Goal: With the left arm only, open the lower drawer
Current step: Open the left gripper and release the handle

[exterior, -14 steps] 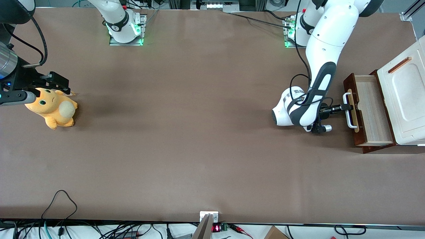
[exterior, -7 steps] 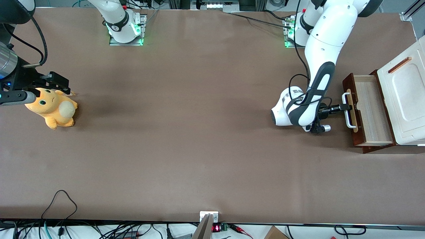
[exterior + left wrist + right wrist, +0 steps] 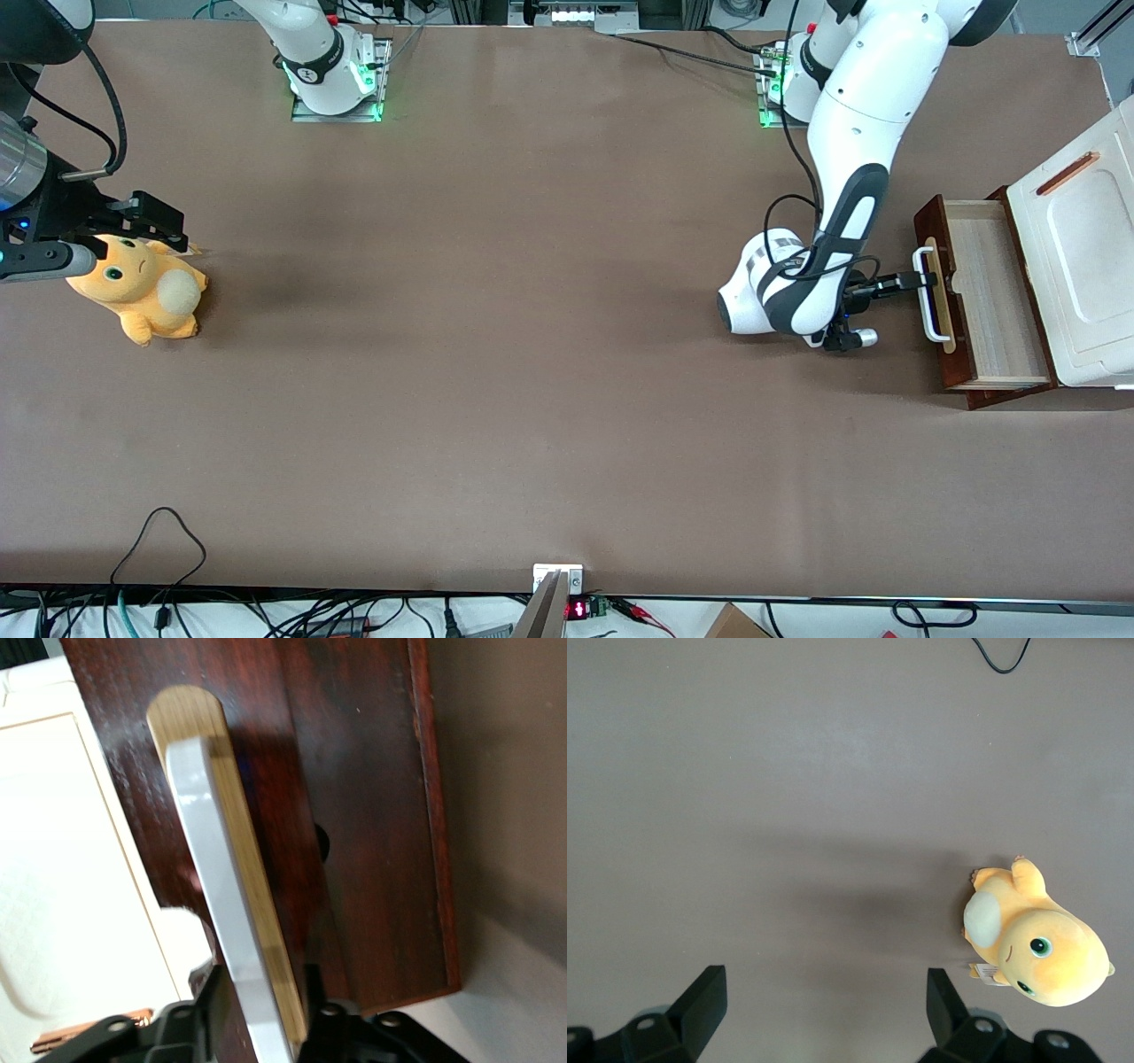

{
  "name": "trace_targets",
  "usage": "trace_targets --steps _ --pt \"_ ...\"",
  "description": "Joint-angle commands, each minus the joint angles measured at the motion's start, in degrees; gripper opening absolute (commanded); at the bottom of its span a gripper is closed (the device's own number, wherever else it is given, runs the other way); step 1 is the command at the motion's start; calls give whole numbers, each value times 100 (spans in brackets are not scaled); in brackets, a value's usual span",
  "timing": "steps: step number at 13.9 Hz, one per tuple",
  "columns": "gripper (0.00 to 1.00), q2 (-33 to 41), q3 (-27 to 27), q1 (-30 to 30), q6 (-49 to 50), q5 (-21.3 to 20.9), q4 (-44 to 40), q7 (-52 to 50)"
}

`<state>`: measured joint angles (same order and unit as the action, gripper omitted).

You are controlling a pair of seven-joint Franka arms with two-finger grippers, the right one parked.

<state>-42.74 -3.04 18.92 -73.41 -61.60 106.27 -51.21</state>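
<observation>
The lower drawer (image 3: 992, 292) stands pulled out of the white cabinet (image 3: 1085, 266), showing its pale wood inside. Its dark red-brown front (image 3: 363, 815) carries a white bar handle (image 3: 927, 297) (image 3: 213, 886) on a pale wood strip. The left arm (image 3: 855, 133) reaches down in front of the drawer. Its gripper (image 3: 921, 282) (image 3: 259, 985) is partly open around the handle near the bar's middle. One black finger (image 3: 202, 1005) sits on each side of the bar.
An orange plush toy (image 3: 142, 288) (image 3: 1036, 943) lies toward the parked arm's end of the table. The cabinet stands at the working arm's end, near the table edge. Cables and a small box (image 3: 558, 576) lie along the table edge nearest the front camera.
The left arm has drawn back very slightly toward the parked arm's end, but the handle and drawer front have hardly moved, so the drawer stands about as far out as before.
</observation>
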Motion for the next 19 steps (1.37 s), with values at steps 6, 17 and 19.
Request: trace_targets --steps 6,17,19 --pt "100 -85 31 103 143 174 -124 67" --pt "100 599 557 68 -50 2132 -1801 2076" --pt "100 924 707 -20 -330 2563 -1934 2412"
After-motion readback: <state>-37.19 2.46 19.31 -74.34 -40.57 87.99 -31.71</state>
